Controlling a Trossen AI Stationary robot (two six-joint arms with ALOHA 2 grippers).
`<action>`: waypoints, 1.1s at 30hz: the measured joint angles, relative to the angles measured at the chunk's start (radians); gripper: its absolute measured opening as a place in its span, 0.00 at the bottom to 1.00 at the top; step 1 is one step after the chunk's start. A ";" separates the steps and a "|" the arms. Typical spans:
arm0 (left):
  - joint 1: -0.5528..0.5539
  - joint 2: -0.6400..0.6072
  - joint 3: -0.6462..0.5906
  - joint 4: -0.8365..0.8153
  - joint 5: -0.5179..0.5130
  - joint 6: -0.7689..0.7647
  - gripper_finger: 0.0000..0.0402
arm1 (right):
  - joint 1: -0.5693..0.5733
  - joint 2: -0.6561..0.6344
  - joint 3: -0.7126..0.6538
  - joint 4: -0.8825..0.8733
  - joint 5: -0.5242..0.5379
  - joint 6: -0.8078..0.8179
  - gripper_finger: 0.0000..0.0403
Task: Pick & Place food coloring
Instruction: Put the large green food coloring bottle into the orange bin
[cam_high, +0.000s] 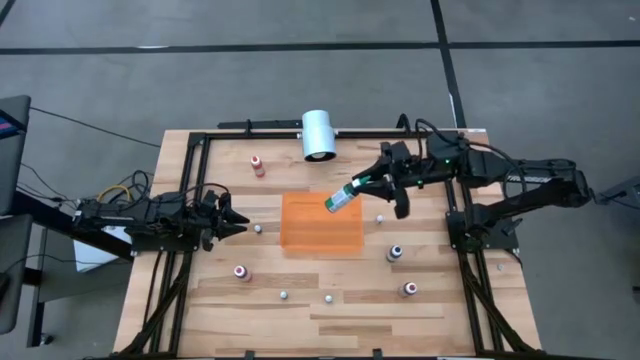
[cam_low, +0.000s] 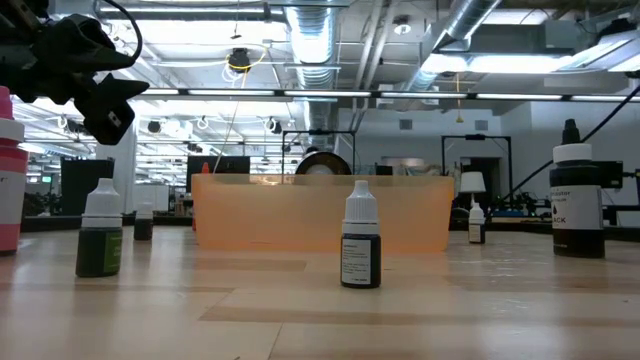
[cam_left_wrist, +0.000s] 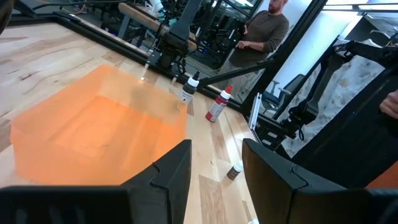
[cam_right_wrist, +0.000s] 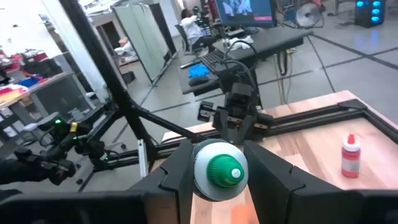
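Right gripper (cam_high: 352, 190) has its fingers clamped on a green food coloring bottle (cam_high: 340, 198), held tilted above the orange tray's (cam_high: 320, 235) far right corner. Left gripper (cam_high: 236, 222) waits just left of the tray, fingers parted and empty. Other bottles stand scattered on the table (cam_high: 350, 300), one red (cam_high: 257, 165) at far left.

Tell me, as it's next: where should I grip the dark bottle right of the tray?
Grip the dark bottle across its body, below the pale top, coming straight down. It stands upright, clear of the tray, so either side looks free. The right gripper is shut on the green bottle; the left gripper waits left of the tray.
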 joint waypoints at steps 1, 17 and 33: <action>0.000 0.000 0.000 0.001 0.000 0.000 0.33 | 0.004 0.009 0.001 0.000 0.018 0.015 0.28; 0.000 0.000 0.000 0.002 0.000 -0.013 0.33 | 0.017 0.223 -0.001 -0.183 0.209 0.154 0.29; 0.000 0.000 0.000 -0.003 -0.028 -0.013 0.33 | 0.074 0.345 -0.001 -0.381 0.487 0.148 0.29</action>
